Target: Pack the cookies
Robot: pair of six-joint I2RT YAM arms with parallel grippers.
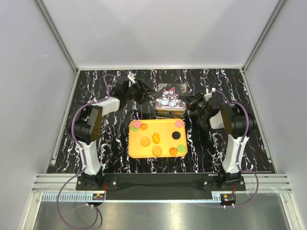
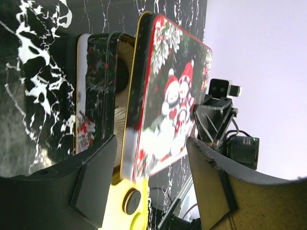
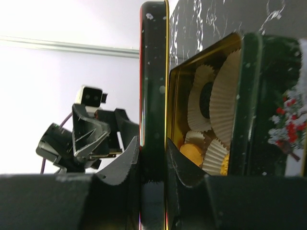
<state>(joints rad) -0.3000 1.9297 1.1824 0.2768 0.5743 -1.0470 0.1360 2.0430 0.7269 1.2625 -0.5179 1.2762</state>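
left gripper (image 2: pixel 151 163): jaws spread, nothing grasped | right gripper (image 3: pixel 153 155): clenched on rim of dark green snowman-printed metal lid (image 3: pixel 153 72) | small round cookies (image 1: pixel 156 139): mostly on yellow plastic tray (image 1: pixel 131 143), some in open green tin (image 3: pixel 268 86) | risk: lid pinched at one edge only, could be tipped or dropped onto tin

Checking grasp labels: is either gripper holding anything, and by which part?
The right gripper is shut on the tin lid, pinching its rim at one edge. The left gripper stands open near the lid's opposite side, gripping nothing.
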